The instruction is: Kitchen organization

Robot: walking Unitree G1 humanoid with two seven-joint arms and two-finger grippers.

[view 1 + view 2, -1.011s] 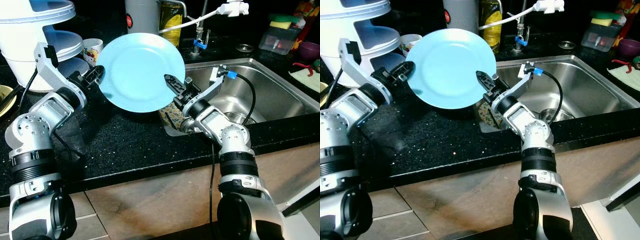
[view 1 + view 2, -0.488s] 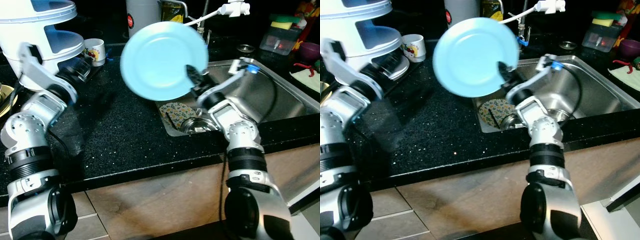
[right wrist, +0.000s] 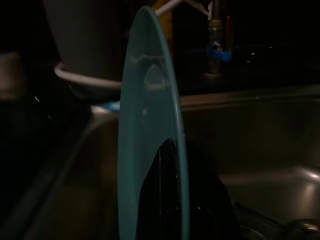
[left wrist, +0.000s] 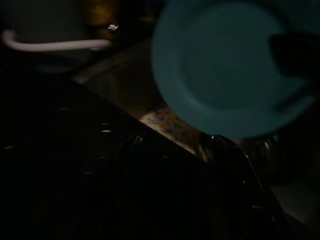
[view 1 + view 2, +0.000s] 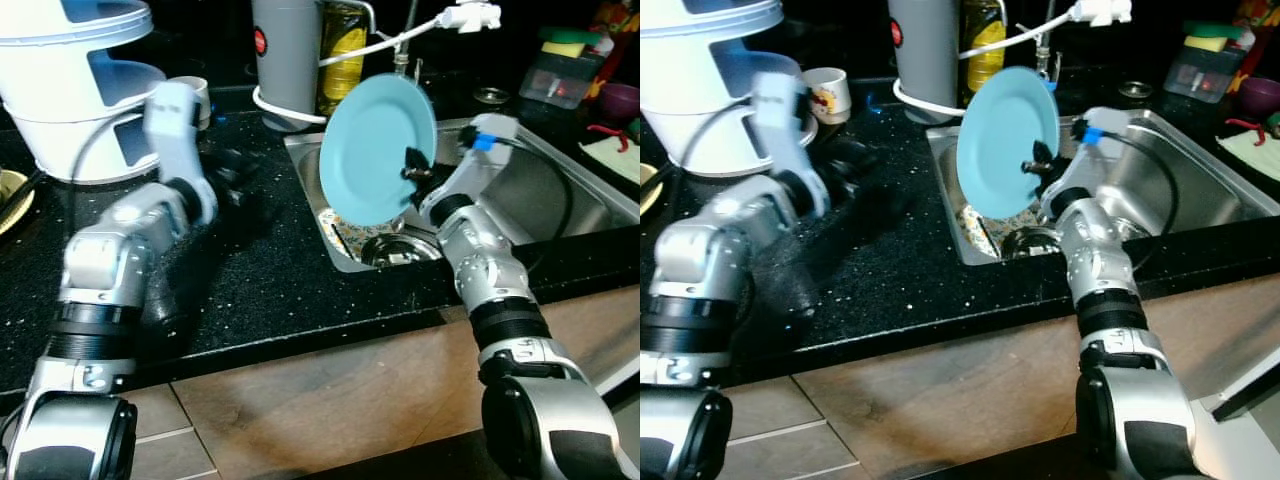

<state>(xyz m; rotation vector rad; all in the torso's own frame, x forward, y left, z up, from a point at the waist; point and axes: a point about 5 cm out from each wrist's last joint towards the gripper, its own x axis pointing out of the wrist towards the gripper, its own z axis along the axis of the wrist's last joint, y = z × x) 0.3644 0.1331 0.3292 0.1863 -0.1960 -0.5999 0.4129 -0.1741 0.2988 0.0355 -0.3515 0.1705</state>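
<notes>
— One plate is in play, and one arm has it. Starting at the left: a tall white tiered plastic container (image 5: 70,90) stands at the back of the black speckled countertop (image 5: 250,290), with a small printed mug (image 5: 826,93) just beside it. The left gripper (image 5: 232,180) hangs low over the counter, blurred and dark, so whether its fingers are spread or closed cannot be told.

— And the plate?

— The round light-blue plate (image 5: 378,150) is held on edge, nearly upright, over the left end of the stainless steel sink (image 5: 560,190). The right gripper (image 5: 412,166) pinches its right-hand rim; in the right wrist view one black finger lies flat against the plate's face.

— Which step would that be?

— Judging by the pose, the robot is carrying the plate to the sink, with setting it down not yet done. The next move calls for lowering it past the sink's rim and tipping it flat, or leaning it on a wall, before letting go.

— Room for that?

— Tight below: a patterned dish (image 5: 352,232) lies in the basin under the plate, near the drain. Behind stand a grey cylindrical appliance (image 5: 287,60) and the faucet (image 5: 402,50) with its white hose (image 5: 385,42). The right half of the basin looks open, the better landing spot.
</notes>
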